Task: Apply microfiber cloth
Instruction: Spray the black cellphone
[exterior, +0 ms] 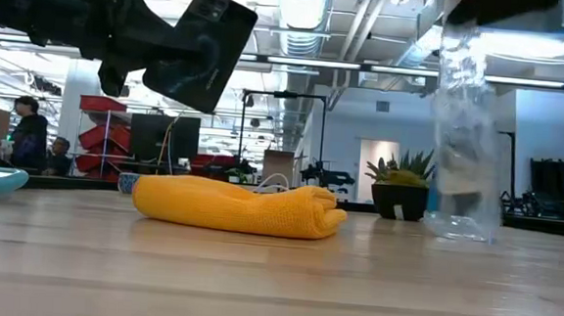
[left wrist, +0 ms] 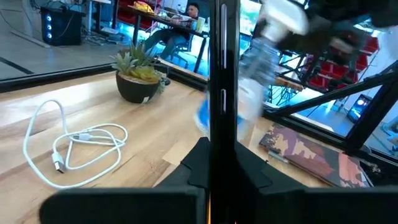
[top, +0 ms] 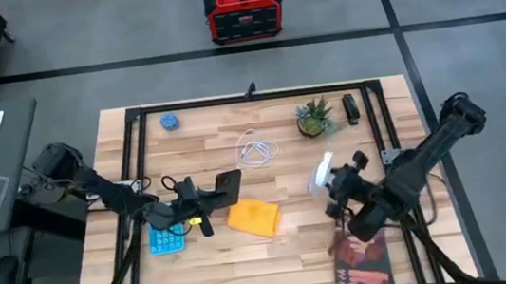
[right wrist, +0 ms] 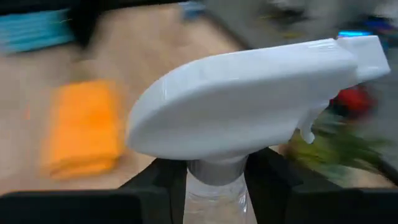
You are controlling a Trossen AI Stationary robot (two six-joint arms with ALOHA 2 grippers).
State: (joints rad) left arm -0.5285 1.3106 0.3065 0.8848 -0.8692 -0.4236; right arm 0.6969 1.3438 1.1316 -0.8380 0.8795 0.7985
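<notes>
Where the table [top: 276,264] comes nearest the front edge, a dark reddish book [top: 362,261] lies flat at the right, partly under the right arm. Just behind it the right gripper [top: 337,190] has its jaws clenched on the neck of a clear spray bottle [exterior: 465,140], whose white trigger head [right wrist: 249,99] fills the right wrist view; in the low view the bottle stands upright with its base at the table top, though contact cannot be confirmed. To the left of that, about mid-table, the microfiber cloth [top: 254,216] lies bunched and folded on the wood, orange-yellow, touched by neither gripper; the low view shows it resting flat as a low mound [exterior: 235,206]. Just left of the cloth, the left gripper [top: 204,197] holds a black smartphone [top: 224,185] clamped between its jaws, lifted clear of the table and tilted, with its back and camera facing the low view [exterior: 198,50]. In the left wrist view the phone appears edge-on as a dark vertical bar [left wrist: 222,93]. Beneath the left arm a blue calculator [top: 168,238] sits on the table. Farther back, a coiled white cable [top: 256,149] lies near the middle, a small potted plant [top: 312,118] stands to its right, and a small blue ball [top: 169,122] rests near the far left corner. Beyond the table a red and black box [top: 243,11] stands on the floor.
</notes>
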